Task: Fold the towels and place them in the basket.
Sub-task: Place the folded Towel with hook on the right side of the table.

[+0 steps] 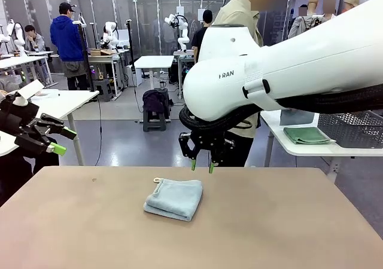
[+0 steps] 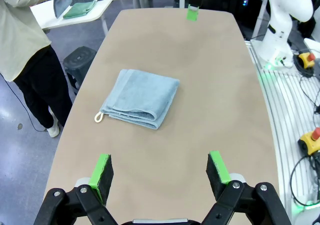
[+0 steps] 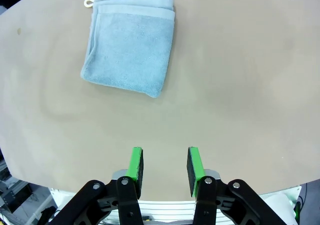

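A: Where does the towel lie?
B: Folded flat on the tan table, toward the far left. Its white loop sits at the far-left corner.
A: And the right gripper?
B: On the near side, well apart from the towel. Its green pads stand parted, with nothing gripped between them.
A: Anything else?
B: A small dark speck on the table, left of the towel.

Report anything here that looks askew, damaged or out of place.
Nothing spilled or damaged. The folded blue-grey towel lies a little skewed to the edge of the table, its loop poking out. The basket stands off on the side table at the right, beside a green towel.
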Motion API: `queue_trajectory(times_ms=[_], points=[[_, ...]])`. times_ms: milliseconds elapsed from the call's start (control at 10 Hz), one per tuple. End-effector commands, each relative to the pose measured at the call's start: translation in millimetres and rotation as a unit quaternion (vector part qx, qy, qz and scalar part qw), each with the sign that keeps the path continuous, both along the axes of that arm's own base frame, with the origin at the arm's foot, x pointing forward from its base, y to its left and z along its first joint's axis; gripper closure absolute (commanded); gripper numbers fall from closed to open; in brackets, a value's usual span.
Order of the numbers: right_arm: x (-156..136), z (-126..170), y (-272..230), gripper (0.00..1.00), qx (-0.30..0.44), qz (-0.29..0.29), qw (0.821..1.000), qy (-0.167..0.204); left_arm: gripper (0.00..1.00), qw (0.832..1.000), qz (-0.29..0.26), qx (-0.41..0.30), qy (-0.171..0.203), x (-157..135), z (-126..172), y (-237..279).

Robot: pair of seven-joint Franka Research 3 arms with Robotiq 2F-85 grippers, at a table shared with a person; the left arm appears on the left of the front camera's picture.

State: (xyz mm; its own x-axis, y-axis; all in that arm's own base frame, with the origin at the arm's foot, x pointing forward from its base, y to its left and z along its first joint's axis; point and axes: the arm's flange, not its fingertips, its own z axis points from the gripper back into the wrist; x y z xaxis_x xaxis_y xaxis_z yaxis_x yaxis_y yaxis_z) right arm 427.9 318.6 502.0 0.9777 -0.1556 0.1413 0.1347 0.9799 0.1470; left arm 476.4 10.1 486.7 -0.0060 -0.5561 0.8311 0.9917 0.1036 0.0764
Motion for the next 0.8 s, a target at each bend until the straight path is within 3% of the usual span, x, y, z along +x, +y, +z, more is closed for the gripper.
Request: queue_trajectory(times_ms=[0,300,700], points=[[9,-24,9,0.53,0.034,-0.02,0.999,-0.017,0.05,1.0,-0.004,-0.001,-0.006,0,0,0],[27,-68,18,0.53,0.084,-0.066,0.993,-0.052,0.05,1.0,-0.004,-0.001,-0.006,0,0,0],[38,-121,0,0.53,0.115,-0.113,0.986,-0.036,0.05,1.0,-0.004,-0.001,-0.006,0,0,0]])
